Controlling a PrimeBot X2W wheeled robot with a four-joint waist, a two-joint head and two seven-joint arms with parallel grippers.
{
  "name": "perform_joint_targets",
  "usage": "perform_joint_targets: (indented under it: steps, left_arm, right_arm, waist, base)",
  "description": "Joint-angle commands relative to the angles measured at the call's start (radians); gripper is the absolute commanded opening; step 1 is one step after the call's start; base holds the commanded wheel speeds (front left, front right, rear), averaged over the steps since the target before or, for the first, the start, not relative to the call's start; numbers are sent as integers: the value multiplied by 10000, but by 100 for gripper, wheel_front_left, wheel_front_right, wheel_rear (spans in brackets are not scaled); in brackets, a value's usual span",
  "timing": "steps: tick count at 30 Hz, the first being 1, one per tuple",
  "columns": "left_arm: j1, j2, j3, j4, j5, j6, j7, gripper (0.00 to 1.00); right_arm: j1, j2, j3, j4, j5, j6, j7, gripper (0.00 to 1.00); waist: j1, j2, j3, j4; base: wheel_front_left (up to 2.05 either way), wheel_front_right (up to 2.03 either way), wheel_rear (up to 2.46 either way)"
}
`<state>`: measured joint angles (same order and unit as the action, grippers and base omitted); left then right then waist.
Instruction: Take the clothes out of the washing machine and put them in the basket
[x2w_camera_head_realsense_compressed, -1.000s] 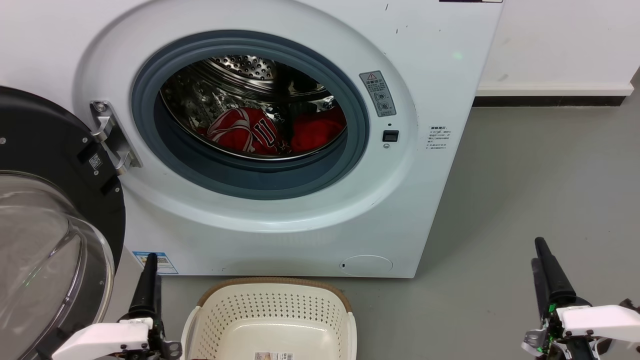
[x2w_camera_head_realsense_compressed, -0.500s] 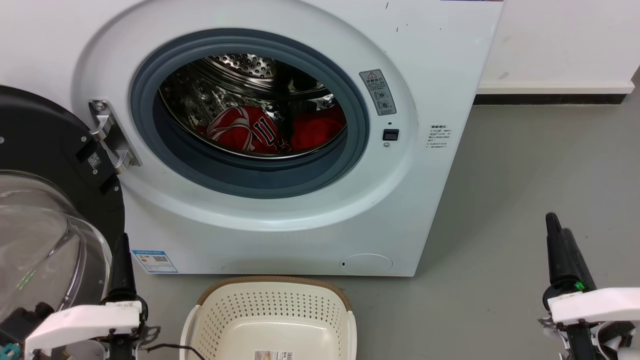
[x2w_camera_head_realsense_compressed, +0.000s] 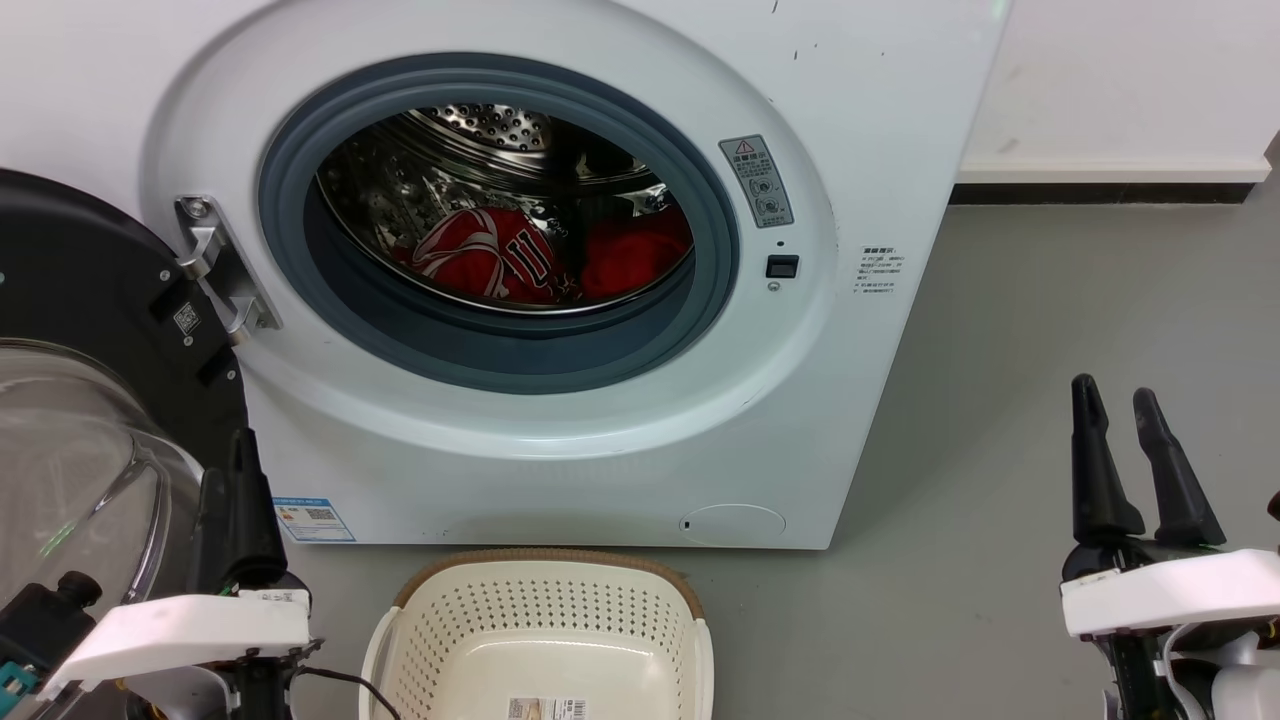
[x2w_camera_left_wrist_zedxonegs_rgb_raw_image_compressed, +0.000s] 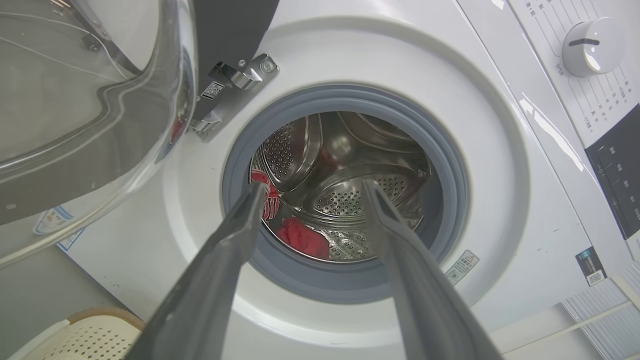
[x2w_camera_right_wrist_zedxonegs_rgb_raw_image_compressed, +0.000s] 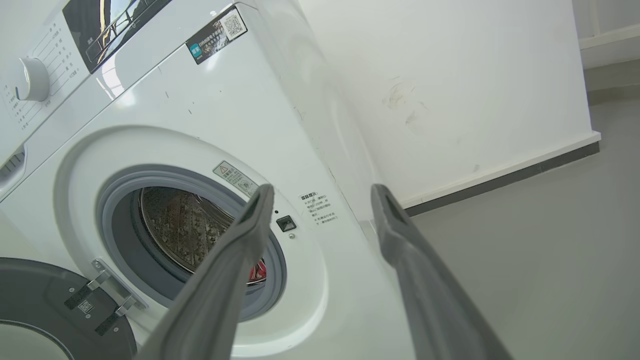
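Beginning the first step: lining up a reach into the washer (x2w_camera_head_realsense_compressed: 560, 470), with nothing taken out yet. Seeing the jersey (x2w_camera_head_realsense_compressed: 480, 258) low in the drum, touching the red cloth (x2w_camera_head_realsense_compressed: 632, 255) at its right, both well apart from either gripper. Holding the left gripper (x2w_camera_left_wrist_zedxonegs_rgb_raw_image_compressed: 315, 186) aimed at the porthole and the right gripper (x2w_camera_head_realsense_compressed: 1112, 388) off beside the washer, jaws spread and empty on both. Leaving the basket (x2w_camera_head_realsense_compressed: 545, 562) empty below the porthole. Probably calling next for passing one gripper over the grey seal, clear of the open door (x2w_camera_head_realsense_compressed: 90, 270), onto the jersey.
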<state>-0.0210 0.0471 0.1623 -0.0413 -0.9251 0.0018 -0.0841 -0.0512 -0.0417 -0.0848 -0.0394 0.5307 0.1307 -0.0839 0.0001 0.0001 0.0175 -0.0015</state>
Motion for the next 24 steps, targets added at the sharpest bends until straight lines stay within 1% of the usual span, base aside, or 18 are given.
perform_joint_targets:
  steps: [1, 5, 15, 16, 20, 24]
  left_arm:
    - [34, 28, -69, -293, 436, -83, -113, 100]
    - [74, 29, -300, -581, 1158, -138, -231, 100]
    - [239, 32, -1180, -1074, 3354, 11, -528, 100]
    - [239, 32, -1180, -1074, 3354, 11, -528, 100]
    - [268, 31, -1506, -1142, 4210, 195, -635, 100]
    - [333, 40, -1791, -1131, 4862, 493, -736, 100]
  right_arm:
    - [-83, -69, 86, -274, -474, 0, -110, 100]
    - [-30, -72, 269, -450, -1234, 0, -237, 100]
    - [60, -80, 538, -759, -2827, 0, -530, 100]
    - [60, -80, 538, -759, -2827, 0, -530, 100]
    - [136, -83, 580, -746, -3305, -1, -634, 100]
    - [237, -83, 481, -562, -3555, -1, -741, 100]
  waist:
    - [-1, -1, 10, 0]
    - [-1, -1, 34, -5]
    - [-1, -1, 67, -53]
    - [-1, -1, 67, -53]
    - [-1, -1, 68, -68]
    - [-1, -1, 72, -97]
  base:
    - [0, 0, 0]
    - [0, 0, 0]
    - [0, 0, 0]
    - [0, 0, 0]
    - [0, 0, 0]
    - [0, 0, 0]
